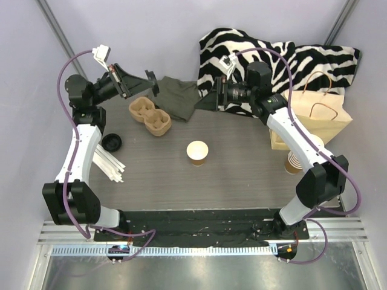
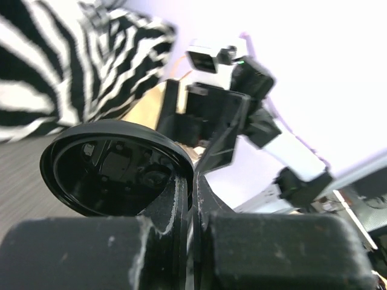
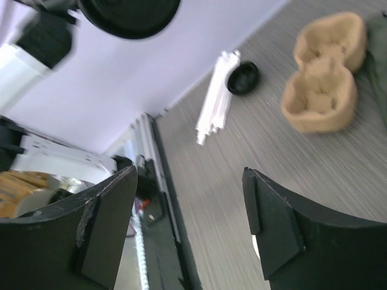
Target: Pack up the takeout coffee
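The takeout coffee (image 1: 197, 152) is a small brown paper cup without a lid, standing upright mid-table. My left gripper (image 1: 147, 80) is raised over the far left of the table, shut on the rim of a black lid (image 1: 152, 81). In the left wrist view the lid (image 2: 115, 169) sits tilted, pinched in the gripper (image 2: 195, 181). My right gripper (image 1: 203, 101) hovers at the far middle, pointing left, open and holding nothing. The right wrist view shows its gripper (image 3: 190, 181) wide apart over the table, with the held lid (image 3: 130, 15) at the top.
A brown pulp cup carrier (image 1: 150, 116) lies at the far left, a second black lid (image 1: 112, 142) and white sticks (image 1: 109, 163) at the left edge. A stack of cups (image 1: 295, 162), a paper bag (image 1: 320, 112), zebra cloth (image 1: 266, 57) and dark cloth (image 1: 178, 96) lie right and back.
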Controlling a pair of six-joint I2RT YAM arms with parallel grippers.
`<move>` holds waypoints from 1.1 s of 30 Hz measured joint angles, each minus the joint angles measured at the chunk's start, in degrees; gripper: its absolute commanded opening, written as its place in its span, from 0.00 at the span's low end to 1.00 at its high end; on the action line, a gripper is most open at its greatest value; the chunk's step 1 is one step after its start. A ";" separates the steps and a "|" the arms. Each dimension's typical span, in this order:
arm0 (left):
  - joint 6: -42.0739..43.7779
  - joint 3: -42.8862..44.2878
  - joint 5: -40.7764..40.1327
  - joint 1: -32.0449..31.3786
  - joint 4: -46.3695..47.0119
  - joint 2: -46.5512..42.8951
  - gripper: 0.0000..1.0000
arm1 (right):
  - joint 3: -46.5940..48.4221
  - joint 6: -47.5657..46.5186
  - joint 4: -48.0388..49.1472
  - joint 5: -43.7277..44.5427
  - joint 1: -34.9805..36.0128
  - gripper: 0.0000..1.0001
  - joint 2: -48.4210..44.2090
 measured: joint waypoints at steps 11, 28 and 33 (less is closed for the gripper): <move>-19.82 -4.17 -0.04 -1.86 24.04 -1.20 0.00 | 4.37 18.25 24.26 -5.62 1.38 0.63 2.60; -25.27 -5.62 5.20 -10.38 35.26 -1.20 0.00 | 14.64 5.33 10.71 -2.29 5.20 0.56 6.23; -25.35 -5.60 5.81 -10.60 35.71 -1.20 0.00 | 14.45 7.08 13.16 -4.09 5.14 0.53 6.84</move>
